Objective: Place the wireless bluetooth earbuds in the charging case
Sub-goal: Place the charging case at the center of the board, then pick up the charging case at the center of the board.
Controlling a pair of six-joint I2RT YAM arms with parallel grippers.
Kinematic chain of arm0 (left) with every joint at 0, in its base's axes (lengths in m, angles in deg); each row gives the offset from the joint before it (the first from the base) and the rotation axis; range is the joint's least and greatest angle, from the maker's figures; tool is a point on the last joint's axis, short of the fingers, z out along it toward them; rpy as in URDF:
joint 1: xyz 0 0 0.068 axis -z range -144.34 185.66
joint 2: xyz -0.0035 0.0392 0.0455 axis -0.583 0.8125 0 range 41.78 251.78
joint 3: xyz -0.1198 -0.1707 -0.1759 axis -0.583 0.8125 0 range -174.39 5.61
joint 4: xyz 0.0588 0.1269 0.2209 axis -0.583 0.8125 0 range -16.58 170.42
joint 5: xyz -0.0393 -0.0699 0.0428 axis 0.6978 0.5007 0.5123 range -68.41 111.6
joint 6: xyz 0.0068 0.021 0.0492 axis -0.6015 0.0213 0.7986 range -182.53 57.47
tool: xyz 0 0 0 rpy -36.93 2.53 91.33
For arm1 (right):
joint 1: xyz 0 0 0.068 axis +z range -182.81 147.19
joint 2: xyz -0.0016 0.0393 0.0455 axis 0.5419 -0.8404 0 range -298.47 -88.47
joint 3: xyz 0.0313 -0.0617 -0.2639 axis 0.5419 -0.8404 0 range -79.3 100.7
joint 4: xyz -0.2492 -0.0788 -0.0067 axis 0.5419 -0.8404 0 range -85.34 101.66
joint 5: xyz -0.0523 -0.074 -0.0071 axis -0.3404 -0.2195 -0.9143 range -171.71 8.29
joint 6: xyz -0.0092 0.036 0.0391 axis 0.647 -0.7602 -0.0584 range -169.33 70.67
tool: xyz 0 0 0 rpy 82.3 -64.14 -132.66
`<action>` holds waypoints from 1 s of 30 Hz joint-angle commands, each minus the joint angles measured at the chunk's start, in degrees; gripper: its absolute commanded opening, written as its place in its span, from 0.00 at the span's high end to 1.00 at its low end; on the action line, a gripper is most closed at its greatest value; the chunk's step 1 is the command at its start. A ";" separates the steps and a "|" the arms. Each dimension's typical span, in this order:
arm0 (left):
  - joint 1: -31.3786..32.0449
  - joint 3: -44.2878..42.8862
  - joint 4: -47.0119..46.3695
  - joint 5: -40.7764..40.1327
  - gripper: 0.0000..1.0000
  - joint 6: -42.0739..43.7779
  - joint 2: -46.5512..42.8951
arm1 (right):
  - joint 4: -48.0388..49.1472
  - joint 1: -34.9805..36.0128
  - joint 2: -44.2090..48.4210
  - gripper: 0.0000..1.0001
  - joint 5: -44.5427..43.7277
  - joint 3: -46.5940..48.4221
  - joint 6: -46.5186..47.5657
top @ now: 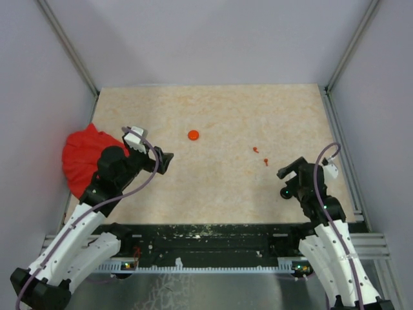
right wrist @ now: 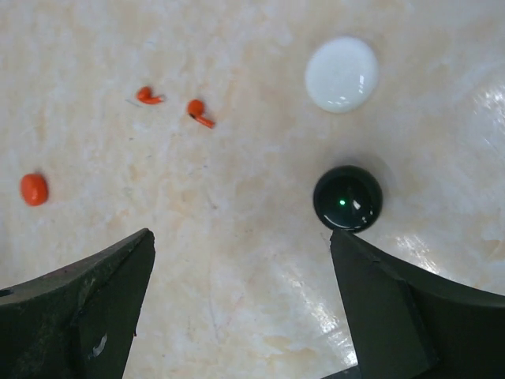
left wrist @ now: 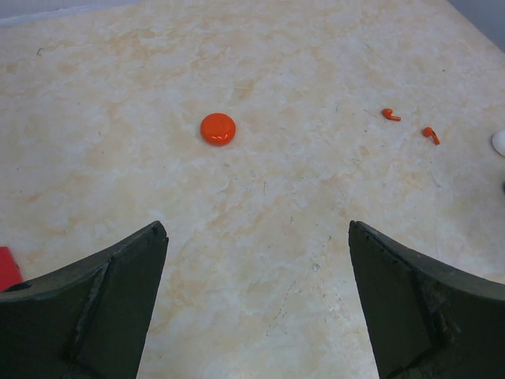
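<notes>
Two tiny orange-red earbuds [top: 256, 150] [top: 266, 161] lie side by side on the table, right of centre; the left wrist view shows them far right [left wrist: 390, 115] [left wrist: 430, 135], the right wrist view upper left [right wrist: 147, 96] [right wrist: 200, 112]. A round orange charging case [top: 193, 135] [left wrist: 218, 129] [right wrist: 34, 189], a closed disc, sits apart to their left. My left gripper [top: 164, 160] [left wrist: 256, 230] is open and empty, short of the case. My right gripper [top: 287, 181] [right wrist: 241, 234] is open over bare table, below and right of the earbuds.
A glossy black disc [right wrist: 348, 198] [top: 284, 193] lies just beyond my right gripper's right fingertip. A white disc [right wrist: 342, 73] [left wrist: 499, 142] lies farther out. A red cloth [top: 84, 155] is bunched at the table's left edge behind the left arm. Walls enclose the table.
</notes>
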 commanded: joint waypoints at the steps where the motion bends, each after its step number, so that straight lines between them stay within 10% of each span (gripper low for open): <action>1: 0.29 -0.11 -2.12 2.17 0.00 -2.35 -0.87 | -2.49 -0.47 -1.09 0.07 3.52 9.31 10.41; 24: -0.50 -31.00 4.42 4.57 0.00 1.11 49.05 | 12.49 -0.47 -1.41 0.07 6.44 11.77 36.95; 30: -4.73 -37.68 3.24 17.63 0.01 8.14 59.12 | 13.99 -0.46 0.43 0.08 7.62 10.04 36.63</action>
